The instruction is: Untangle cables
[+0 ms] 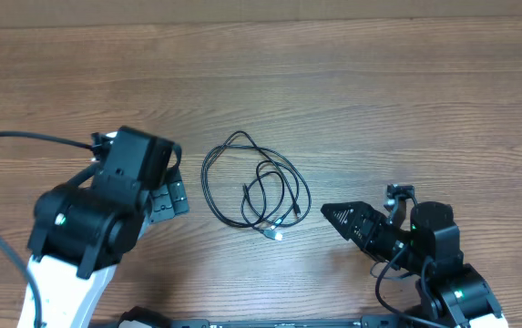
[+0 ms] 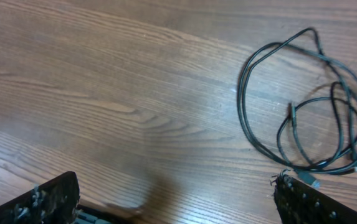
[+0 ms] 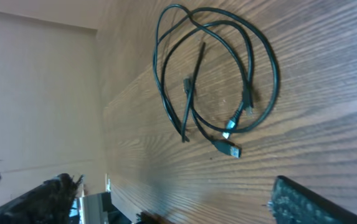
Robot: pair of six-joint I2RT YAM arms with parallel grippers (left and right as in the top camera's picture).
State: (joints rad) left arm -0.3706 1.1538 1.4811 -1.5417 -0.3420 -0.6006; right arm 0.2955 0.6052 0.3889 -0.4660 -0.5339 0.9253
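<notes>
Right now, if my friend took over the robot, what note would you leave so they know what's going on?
Left gripper: fingers open, holding nothing, beside the pile on its left.
Right gripper: fingers open, holding nothing, pointing at the pile from its right.
The cables: two thin black cords lying in one loose coil on the table, between the arms, plug ends near the front edge of the coil.
Done: one cord laid apart at the far right, the two in the coil are looped through each other.
Left: grab one cord, pull them apart, lay them separately.
</notes>
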